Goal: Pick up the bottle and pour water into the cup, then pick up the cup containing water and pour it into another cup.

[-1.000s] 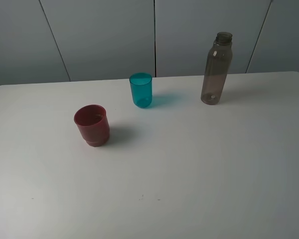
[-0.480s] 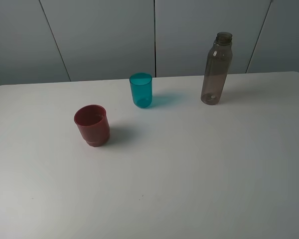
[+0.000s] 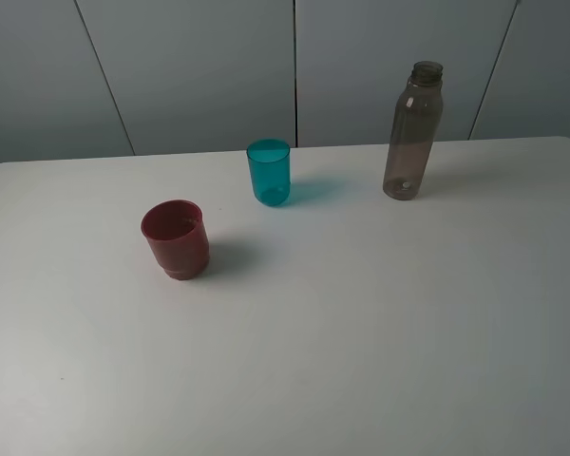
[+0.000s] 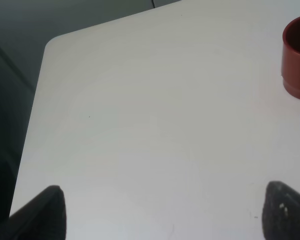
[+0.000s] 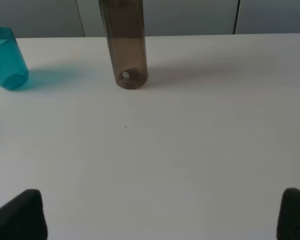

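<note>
The tall smoky grey-brown bottle stands uncapped at the back right of the white table; its lower part shows in the right wrist view. The teal cup stands upright at the back centre and shows in the right wrist view. The dark-red cup stands upright front-left of it; its edge shows in the left wrist view. My left gripper is open over bare table, well away from the red cup. My right gripper is open, well short of the bottle. Neither gripper shows in the exterior view.
The white table has a rounded left corner with dark floor beyond it. Grey wall panels rise behind the table's back edge.
</note>
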Controlling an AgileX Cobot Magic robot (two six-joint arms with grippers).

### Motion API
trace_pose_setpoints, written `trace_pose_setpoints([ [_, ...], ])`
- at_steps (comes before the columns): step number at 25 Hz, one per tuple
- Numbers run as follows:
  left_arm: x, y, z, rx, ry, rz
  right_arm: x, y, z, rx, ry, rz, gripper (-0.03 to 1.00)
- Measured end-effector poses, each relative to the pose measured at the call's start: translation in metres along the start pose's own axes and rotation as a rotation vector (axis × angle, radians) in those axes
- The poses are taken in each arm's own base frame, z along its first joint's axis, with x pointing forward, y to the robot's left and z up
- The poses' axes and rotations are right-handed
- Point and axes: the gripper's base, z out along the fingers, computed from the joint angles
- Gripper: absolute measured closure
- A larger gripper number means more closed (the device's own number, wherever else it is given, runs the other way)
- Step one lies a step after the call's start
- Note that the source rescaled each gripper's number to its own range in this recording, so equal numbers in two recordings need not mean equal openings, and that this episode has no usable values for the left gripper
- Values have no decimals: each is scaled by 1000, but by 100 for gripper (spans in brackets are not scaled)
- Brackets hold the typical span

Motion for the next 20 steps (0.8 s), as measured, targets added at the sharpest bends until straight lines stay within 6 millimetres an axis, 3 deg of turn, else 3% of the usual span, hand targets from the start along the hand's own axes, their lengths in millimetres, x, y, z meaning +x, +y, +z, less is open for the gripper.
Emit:
trace_pose_setpoints([
  [20, 0, 0, 0, 0, 0, 0, 0, 0, 0, 0, 0, 0, -3],
])
